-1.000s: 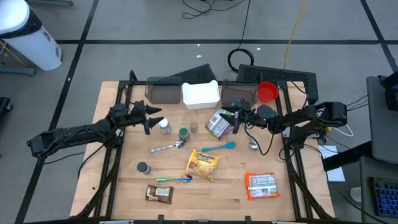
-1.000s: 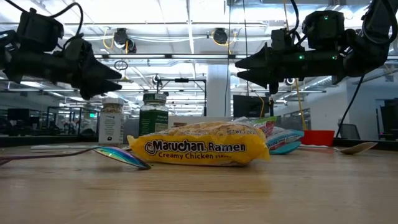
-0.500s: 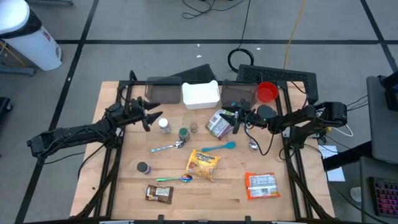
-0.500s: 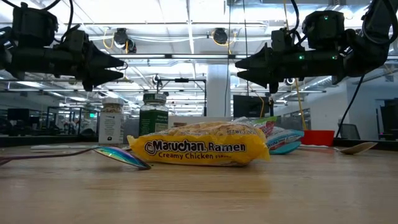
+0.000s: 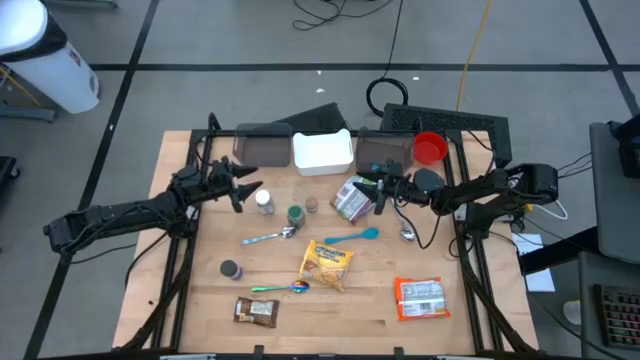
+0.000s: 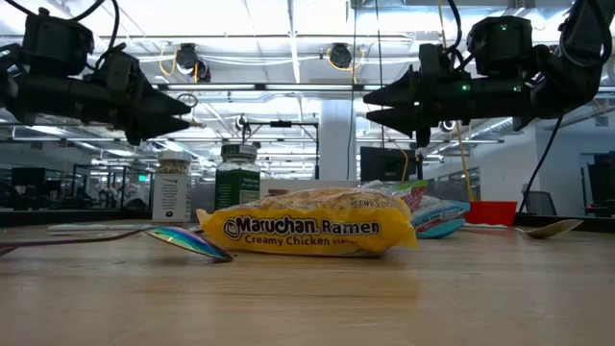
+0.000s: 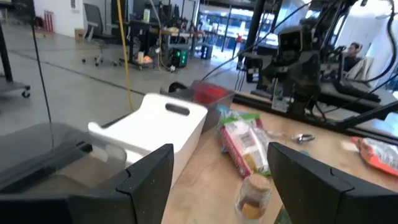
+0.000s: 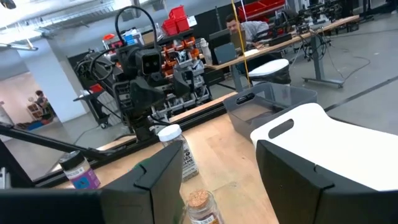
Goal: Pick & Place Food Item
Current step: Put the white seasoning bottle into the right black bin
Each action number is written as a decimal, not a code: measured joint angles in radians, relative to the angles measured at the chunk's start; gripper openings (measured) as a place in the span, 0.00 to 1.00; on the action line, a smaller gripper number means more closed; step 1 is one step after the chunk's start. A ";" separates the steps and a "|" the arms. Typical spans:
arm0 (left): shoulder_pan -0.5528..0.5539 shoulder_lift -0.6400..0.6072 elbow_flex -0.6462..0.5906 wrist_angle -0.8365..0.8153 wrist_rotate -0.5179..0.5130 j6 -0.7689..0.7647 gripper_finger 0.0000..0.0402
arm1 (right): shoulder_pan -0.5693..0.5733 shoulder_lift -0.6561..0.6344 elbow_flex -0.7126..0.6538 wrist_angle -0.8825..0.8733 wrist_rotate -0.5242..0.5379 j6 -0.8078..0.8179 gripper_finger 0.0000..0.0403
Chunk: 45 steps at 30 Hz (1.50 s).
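The left tool (image 5: 248, 188) hangs spread and empty above the desk (image 5: 375, 295), near the white-capped jar (image 5: 264, 202); the right tool (image 5: 372, 190) is likewise released, holding nothing, poised just over the food packet (image 5: 350, 198) by the bins; the ramen (image 5: 328, 265) lies mid-desk, nearer the front, its long axis roughly side to side; the right arm looks nearer.
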 joint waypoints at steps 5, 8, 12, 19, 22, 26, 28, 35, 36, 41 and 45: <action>0.000 0.000 0.000 -0.075 -0.002 -0.002 0.74 | 0.000 0.000 0.000 0.000 0.000 0.023 0.49; 0.000 0.000 0.000 -0.088 -0.019 0.006 0.81 | 0.000 0.000 0.000 0.000 0.000 0.023 0.49; 0.000 0.000 0.000 -0.088 -0.025 0.079 0.89 | 0.000 0.000 0.000 0.000 0.000 0.019 0.49; 0.000 0.000 0.000 -0.158 -0.042 0.094 0.94 | 0.000 0.000 0.000 0.000 0.004 0.015 0.49; 0.000 0.000 0.000 -0.189 -0.004 0.060 0.94 | 0.000 0.000 0.000 0.000 0.005 0.015 0.49; -0.001 0.000 0.000 -0.187 0.064 0.017 0.92 | 0.000 0.000 0.000 0.000 0.030 0.015 0.49; -0.007 0.000 0.000 -0.193 0.081 0.016 0.91 | 0.000 0.000 0.000 0.000 0.060 0.014 0.49; -0.070 0.000 0.000 -0.210 0.051 0.054 0.92 | 0.000 0.000 0.000 0.000 0.061 0.015 0.49; -0.078 0.000 0.000 -0.211 0.032 0.060 0.93 | 0.000 0.000 0.000 0.000 0.061 0.015 0.49; -0.118 0.000 0.000 -0.251 -0.065 0.104 0.91 | 0.000 0.000 0.000 -0.001 0.061 0.015 0.49; -0.136 0.001 -0.005 -0.279 -0.124 0.106 0.91 | 0.000 0.000 0.000 -0.001 0.061 0.015 0.49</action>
